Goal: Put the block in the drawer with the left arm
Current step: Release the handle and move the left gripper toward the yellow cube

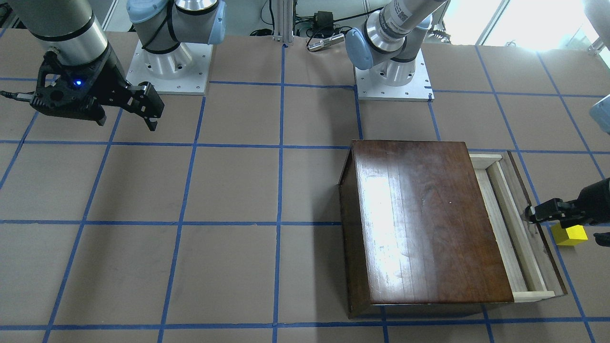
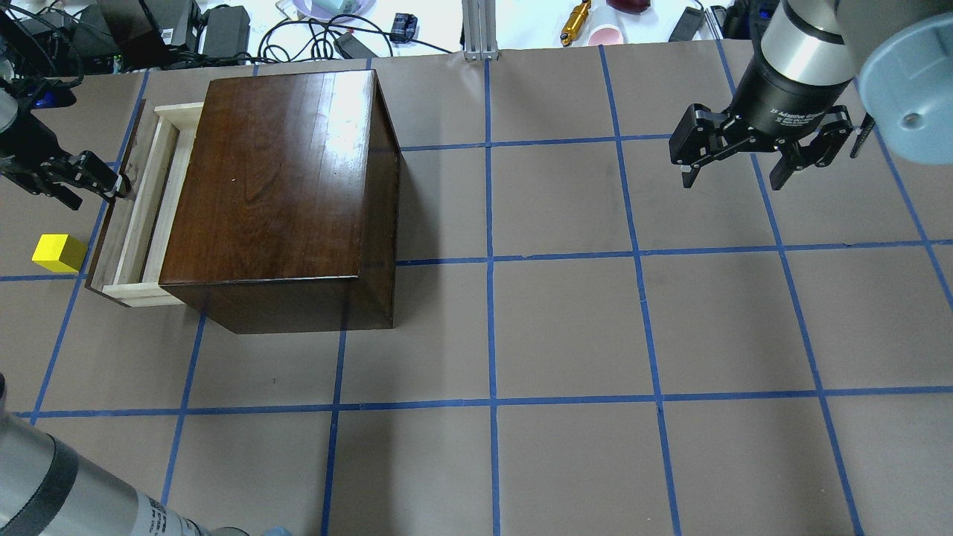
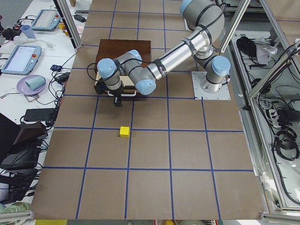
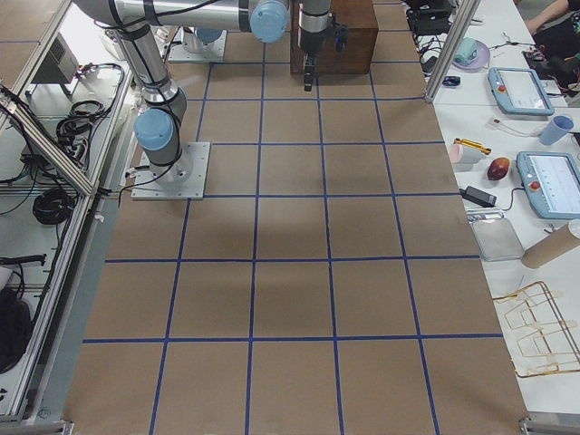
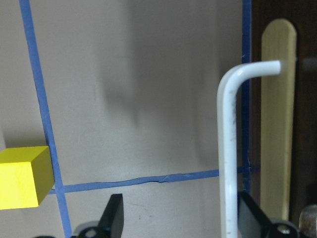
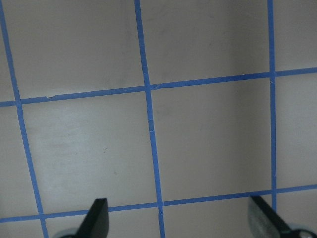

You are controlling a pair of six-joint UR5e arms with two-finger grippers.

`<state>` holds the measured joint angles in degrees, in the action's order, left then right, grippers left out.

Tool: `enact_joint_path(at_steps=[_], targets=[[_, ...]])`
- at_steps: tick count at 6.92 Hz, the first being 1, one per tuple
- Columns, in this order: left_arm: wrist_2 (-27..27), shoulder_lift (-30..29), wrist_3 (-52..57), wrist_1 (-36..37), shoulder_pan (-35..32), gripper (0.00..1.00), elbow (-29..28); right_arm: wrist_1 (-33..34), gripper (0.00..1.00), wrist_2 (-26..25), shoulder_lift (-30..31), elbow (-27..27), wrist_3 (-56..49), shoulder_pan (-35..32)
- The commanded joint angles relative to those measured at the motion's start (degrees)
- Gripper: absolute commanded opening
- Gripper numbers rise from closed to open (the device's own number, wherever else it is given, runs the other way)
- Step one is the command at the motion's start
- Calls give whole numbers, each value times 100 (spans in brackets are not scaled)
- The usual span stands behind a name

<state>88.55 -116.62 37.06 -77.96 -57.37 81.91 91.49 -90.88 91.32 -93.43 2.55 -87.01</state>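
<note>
Where blue tape (image 2: 489, 259) grids brown table (image 2: 566, 327), block (image 2: 59, 252) lies beside drawer (image 2: 141, 216).

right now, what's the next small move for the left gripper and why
Probably keep pulling the white handle with the left gripper to open the drawer further: the drawer stands only partly out, and the block lies beside it.
</note>
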Motion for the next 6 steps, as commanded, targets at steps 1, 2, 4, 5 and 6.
enact_joint_path(at_steps=[1, 2, 4, 5, 6], targets=[[4, -9, 55, 0, 94, 81, -43, 0, 100, 0, 0, 0, 0, 0], [4, -18, 117, 0, 147, 81, -61, 0, 100, 0, 0, 0, 0, 0], [4, -27, 109, -9, 147, 81, -87, 0, 100, 0, 0, 0, 0, 0], [-5, -18, 91, -18, 147, 82, -78, 0, 100, -9, 0, 0, 0, 0], [-5, 112, 65, -79, 165, 82, -113, 0, 100, 0, 0, 0, 0, 0]])
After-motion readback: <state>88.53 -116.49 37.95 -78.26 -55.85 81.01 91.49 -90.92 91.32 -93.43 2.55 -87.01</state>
